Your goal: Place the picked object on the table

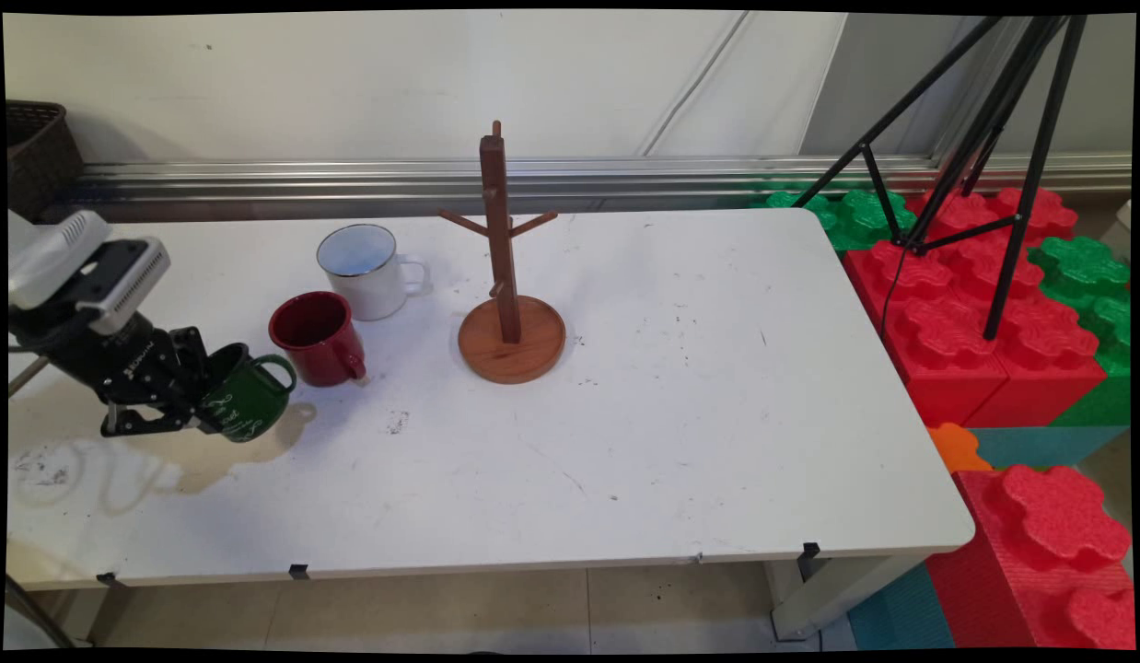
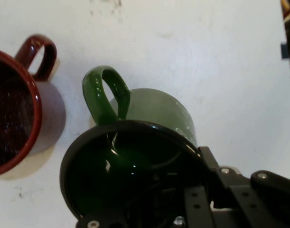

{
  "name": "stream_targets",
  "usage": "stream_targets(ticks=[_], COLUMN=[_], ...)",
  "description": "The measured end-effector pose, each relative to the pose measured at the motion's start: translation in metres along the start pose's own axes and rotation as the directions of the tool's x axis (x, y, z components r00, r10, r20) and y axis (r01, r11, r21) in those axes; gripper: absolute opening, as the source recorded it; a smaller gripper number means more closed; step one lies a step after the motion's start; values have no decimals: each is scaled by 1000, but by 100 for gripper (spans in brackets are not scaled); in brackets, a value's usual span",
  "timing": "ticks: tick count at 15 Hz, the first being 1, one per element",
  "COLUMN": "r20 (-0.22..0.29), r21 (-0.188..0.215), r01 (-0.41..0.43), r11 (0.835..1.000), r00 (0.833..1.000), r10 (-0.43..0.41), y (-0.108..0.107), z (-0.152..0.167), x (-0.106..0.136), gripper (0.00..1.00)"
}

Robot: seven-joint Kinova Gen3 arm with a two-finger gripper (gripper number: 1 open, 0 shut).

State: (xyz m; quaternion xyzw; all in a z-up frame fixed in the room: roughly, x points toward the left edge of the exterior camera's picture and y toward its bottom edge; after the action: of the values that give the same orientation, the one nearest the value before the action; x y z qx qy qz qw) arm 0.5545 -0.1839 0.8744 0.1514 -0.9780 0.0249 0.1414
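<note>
At the left of the main view the pincer [image 1: 191,398] is clenched on the rim of a green mug [image 1: 245,398], which hangs tilted above the table [image 1: 680,414], clear of its shadow on the surface. The arm behind it is cut off by the left edge. In the hand view the black linkage covers the lower right, and the fingertips are hidden by the mug's wall and dark interior; only the green mug's [image 2: 154,111] handle and upper side show plainly. White lettering on the mug is too small to read.

Just to the right of the green mug stands a red mug [image 1: 319,338], upright; in the hand view it is cut off by the left edge, its handle close beside the green handle but apart from it. Behind it, near, stands a white mug [image 1: 368,271], and to the right a wooden mug tree [image 1: 507,295].

The right half and the lower middle of the table are bare out to the rounded right corners and the near edge. A dark basket [image 1: 38,152] at the upper left is cut off by the frame.
</note>
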Motion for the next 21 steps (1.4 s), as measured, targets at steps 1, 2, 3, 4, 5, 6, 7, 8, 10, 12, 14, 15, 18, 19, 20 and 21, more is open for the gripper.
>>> stream_targets(ticks=[1,2,3,4,5,6,7,8,10,12,14,15,18,19,20,21], r20=[10,26,36,50,60,72,85,98,113,127,142,149,170,173,178,181], r21=[2,5,7,9,10,11,13,14,18,25,34,39,55,58,61,64], r01=[-9,-23,-31,-43,-50,-58,-64,-68,-73,-74,-73,-73,-72,-71,-71,-70], r11=[1000,1000,999,999,999,998,998,998,997,997,997,997,996,996,996,995], r00=[1000,999,999,998,997,996,994,993,991,989,988,987,984,983,982,982], r10=[9,23,31,42,49,57,62,66,71,70,68,66,61,60,59,58], y=[0,0,0,0,0,0,0,0,0,-1,-2,-3,-6,-7,-8,-9], z=[2,5,6,9,11,13,17,20,24,28,31,32,36,37,38,39], x=[-1,-3,-4,-6,-7,-9,-11,-13,-15,-17,-19,-20,-25,-25,-26,-28], gripper=[0,0,0,0,0,0,0,0,0,0,0,0,0,0,0,0])
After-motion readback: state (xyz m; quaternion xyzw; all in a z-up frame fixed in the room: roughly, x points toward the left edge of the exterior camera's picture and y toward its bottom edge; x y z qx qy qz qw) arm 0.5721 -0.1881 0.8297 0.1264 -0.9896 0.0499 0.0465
